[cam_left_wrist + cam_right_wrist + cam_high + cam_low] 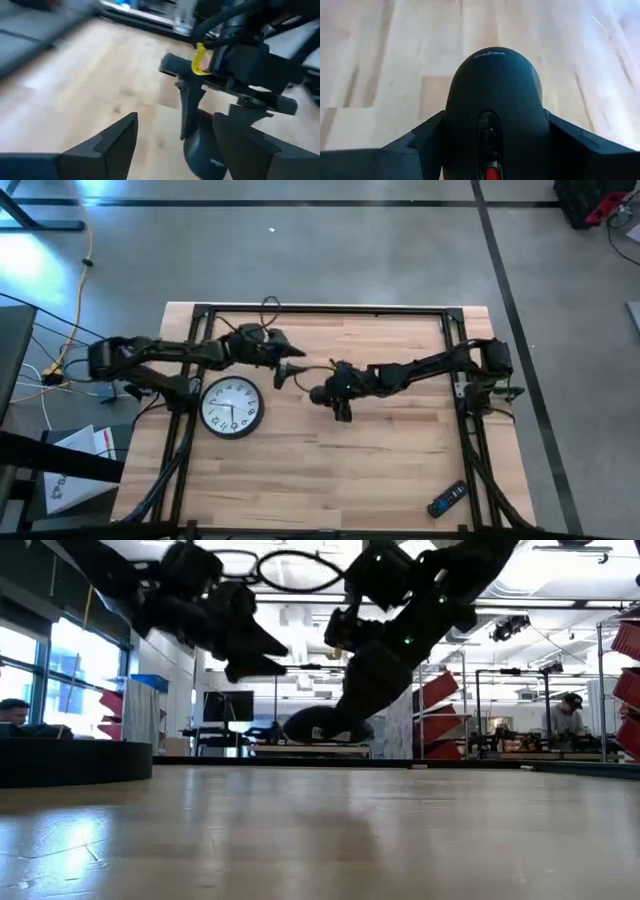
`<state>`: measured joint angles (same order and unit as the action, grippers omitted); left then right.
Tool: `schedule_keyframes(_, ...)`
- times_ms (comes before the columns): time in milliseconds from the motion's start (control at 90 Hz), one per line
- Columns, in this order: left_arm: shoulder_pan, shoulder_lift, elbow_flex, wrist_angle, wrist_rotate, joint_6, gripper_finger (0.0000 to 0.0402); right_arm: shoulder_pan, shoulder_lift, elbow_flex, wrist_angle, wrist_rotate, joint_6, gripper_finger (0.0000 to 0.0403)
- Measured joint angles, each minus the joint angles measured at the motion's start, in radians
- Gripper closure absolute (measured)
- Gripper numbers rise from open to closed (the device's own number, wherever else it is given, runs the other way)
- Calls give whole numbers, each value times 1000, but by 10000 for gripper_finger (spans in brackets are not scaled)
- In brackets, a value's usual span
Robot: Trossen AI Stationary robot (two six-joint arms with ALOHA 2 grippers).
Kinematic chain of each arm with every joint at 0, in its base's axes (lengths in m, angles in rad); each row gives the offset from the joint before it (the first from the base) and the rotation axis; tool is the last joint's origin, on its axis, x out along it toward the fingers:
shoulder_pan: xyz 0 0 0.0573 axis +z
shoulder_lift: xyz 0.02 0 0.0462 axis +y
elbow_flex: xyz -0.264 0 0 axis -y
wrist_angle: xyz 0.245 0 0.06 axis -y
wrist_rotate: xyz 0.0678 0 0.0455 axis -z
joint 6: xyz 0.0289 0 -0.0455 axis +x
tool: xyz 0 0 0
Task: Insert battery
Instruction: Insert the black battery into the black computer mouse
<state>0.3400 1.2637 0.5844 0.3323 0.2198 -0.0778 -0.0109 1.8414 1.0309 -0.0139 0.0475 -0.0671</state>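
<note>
A round white wall clock (232, 406) with black numbers lies flat on the pale wooden table (380, 470), far on the left side. Just past it, the left gripper (290, 367) hangs in the air with its two dark fingers spread wide and nothing between them. Near it, close to the middle of the table, the right gripper (322, 393) squeezes a smooth, rounded black computer mouse (492, 95) by its sides, lifted off the wood. A small dark remote (447, 499) with a blue end lies well apart, at the front right corner.
</note>
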Motion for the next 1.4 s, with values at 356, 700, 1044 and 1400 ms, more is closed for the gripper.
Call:
schedule_keyframes(356, -25, -238, -158, 7, -23, -23, 168, 18, 117, 0, 134, -30, 94, 157)
schedule_keyframes(700, -108, -294, -254, 172, 6, -16, 168, 16, 116, 0, 123, -32, 123, 154)
schedule_keyframes(1044, -162, -293, -261, 289, 5, 3, 168, 18, 148, 4, 132, -47, 173, 151)
schedule_keyframes(1400, -202, -287, -261, 280, -7, 30, 168, 22, 138, 15, 83, -43, 186, 101)
